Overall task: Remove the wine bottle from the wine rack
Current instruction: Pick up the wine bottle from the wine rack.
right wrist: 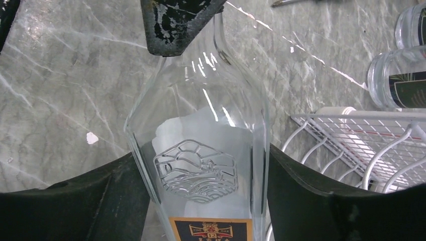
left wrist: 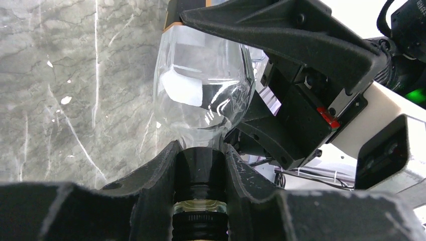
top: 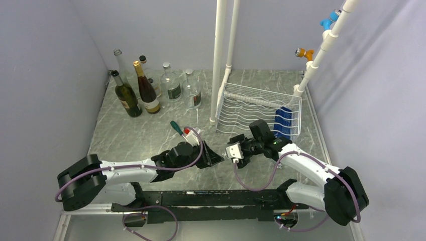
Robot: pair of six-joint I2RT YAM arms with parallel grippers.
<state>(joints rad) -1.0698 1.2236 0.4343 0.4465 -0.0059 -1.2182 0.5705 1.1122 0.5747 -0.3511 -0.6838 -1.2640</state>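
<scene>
Marble table, bottle held in the air between both claws, just off the rack.
My left claw pinches the neck and my right claw squeezes the body. The glass is slick, so if I let go on one side too early it probably swings, slips and smashes.

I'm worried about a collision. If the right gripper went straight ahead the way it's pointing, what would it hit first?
The clear glass bottle that the right gripper straddles, then probably the left gripper clamped on its neck; depth is unclear.
</scene>
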